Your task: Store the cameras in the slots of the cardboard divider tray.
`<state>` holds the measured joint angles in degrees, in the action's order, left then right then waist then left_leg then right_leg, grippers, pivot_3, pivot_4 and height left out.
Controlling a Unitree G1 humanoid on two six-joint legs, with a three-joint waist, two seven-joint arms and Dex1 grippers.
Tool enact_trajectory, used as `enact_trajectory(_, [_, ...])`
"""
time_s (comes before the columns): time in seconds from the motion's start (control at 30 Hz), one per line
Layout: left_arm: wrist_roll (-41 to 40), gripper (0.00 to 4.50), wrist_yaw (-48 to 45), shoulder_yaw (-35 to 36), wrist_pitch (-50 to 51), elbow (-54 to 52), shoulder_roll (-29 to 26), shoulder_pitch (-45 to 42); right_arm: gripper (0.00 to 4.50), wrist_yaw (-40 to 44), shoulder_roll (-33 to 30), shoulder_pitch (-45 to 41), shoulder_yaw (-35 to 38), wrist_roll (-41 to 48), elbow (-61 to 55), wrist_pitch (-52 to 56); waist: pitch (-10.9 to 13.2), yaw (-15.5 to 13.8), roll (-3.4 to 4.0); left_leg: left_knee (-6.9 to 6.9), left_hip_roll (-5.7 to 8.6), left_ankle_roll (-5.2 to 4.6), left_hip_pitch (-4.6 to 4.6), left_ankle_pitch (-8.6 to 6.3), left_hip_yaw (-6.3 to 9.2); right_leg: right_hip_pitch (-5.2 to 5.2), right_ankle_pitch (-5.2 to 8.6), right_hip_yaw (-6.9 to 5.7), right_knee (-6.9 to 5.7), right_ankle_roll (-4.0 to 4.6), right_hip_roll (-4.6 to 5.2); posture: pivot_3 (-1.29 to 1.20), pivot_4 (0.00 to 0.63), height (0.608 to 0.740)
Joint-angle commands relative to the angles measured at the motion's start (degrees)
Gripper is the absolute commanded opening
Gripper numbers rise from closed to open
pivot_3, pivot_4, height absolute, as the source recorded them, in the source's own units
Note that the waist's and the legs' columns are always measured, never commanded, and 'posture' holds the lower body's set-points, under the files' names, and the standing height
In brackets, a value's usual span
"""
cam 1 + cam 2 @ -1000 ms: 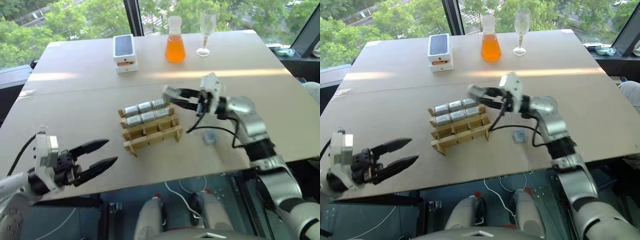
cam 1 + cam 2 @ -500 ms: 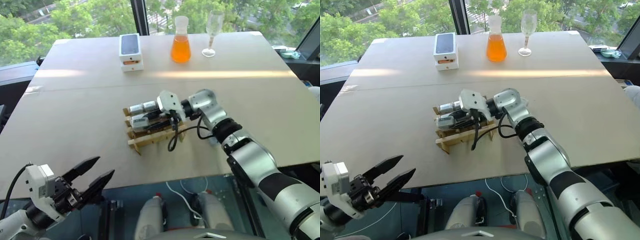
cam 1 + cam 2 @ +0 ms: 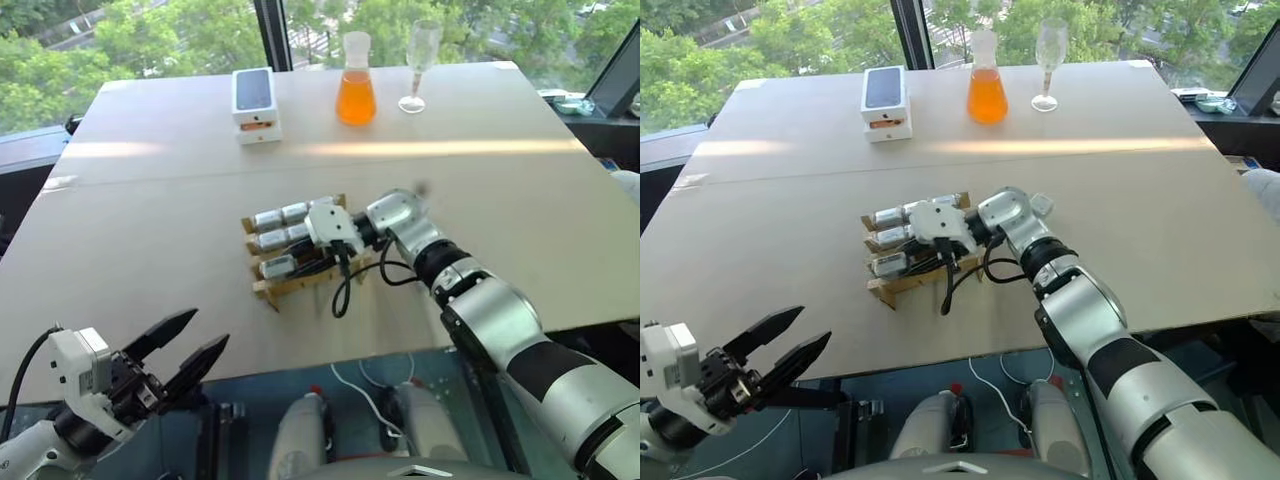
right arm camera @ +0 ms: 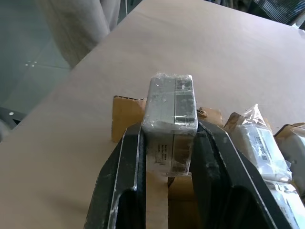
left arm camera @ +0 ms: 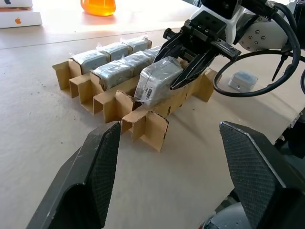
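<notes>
Cardboard divider tray (image 3: 300, 272) mid-table, cameras (image 3: 282, 214) in its slots, phone boxes (image 3: 254, 104) behind it

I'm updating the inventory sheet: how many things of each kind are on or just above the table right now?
cameras: 9 (6 slotted, 1 in the right gripper, 2 loose)
cardboard divider tray: 1
white phone boxes: 2
flask of orange liquid: 1
wine glass: 1
Total: 14

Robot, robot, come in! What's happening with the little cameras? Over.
Right tool shut on wrapped silvery-grey camera, over front row of tan cardboard divider tray. Left tool open, off the table. Nothing blocking.
</notes>
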<state>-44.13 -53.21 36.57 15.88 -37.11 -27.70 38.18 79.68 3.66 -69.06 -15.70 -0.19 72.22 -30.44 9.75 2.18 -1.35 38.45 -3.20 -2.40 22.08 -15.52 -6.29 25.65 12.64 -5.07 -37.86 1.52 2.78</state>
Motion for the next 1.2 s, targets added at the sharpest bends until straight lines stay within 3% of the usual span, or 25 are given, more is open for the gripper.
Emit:
enact_trajectory(0.03, [-0.32,3.40,0.59,-0.17,-0.74,-0.97,-0.75,-0.21,0.76,-3.69,0.18,-2.14,1.20,-2.02,0.54,-1.97,0.00,0.04,0.00,0.00,0.00,0.00,0.00,0.00,0.00,0.00,0.00,0.00,0.00,0.00,0.00,0.00,0.150,0.740])
enact_trajectory(0.47, [-0.40,3.40,1.84,-0.87,-1.02,-1.84,-0.55,-0.09,0.76,-0.41,1.17,-1.09,0.51,-6.44,2.03,-4.83,0.00,0.12,0.00,-0.01,0.01,0.08,0.01,0.04,-0.01,0.00,0.00,-0.01,0.01,0.00,0.05,0.00,0.150,0.740])
enact_trajectory(0.7, [-0.43,3.40,2.39,-1.44,-1.25,-2.32,-0.20,0.33,4.18,-4.06,2.33,-2.68,4.64,-4.22,1.96,2.55,0.01,0.14,0.01,-0.02,0.00,0.08,0.01,0.04,0.01,0.01,0.01,-0.03,0.01,0.03,0.06,0.00,0.150,0.740])
enact_trajectory(0.73, [-0.38,3.40,2.44,-1.61,-1.22,-2.37,-0.20,0.27,4.43,-2.99,1.99,-3.00,5.54,-3.41,1.63,3.66,0.01,0.14,0.02,-0.02,0.00,0.08,0.01,0.04,0.01,0.01,0.01,-0.03,0.01,0.03,0.06,0.00,0.150,0.740])
enact_trajectory(0.9, [-0.15,3.40,2.70,-2.68,-1.11,-2.21,-0.51,-0.50,4.43,6.56,-1.91,-3.77,11.70,4.00,-3.81,10.95,0.03,0.00,0.02,-0.02,0.01,0.00,0.04,-0.01,0.04,0.01,0.01,-0.06,0.04,0.04,0.10,0.00,0.150,0.740])
enact_trajectory(1.03, [-0.22,3.40,2.59,-4.48,-0.39,-1.44,-1.44,-2.53,4.43,11.13,-7.81,1.39,15.16,11.99,-19.98,24.22,0.04,-0.12,0.03,-0.02,0.03,-0.02,0.13,-0.02,0.12,0.00,0.00,-0.18,0.11,0.02,0.14,0.00,0.150,0.740])
enact_trajectory(1.2, [-1.09,3.40,1.78,-6.35,0.95,0.39,-3.96,-6.96,4.43,0.21,-19.49,20.78,16.57,13.72,-53.65,37.64,0.01,-1.41,0.02,-0.06,0.10,0.08,0.35,0.04,0.40,0.00,0.00,-0.48,0.21,0.01,0.23,0.00,0.150,0.740])
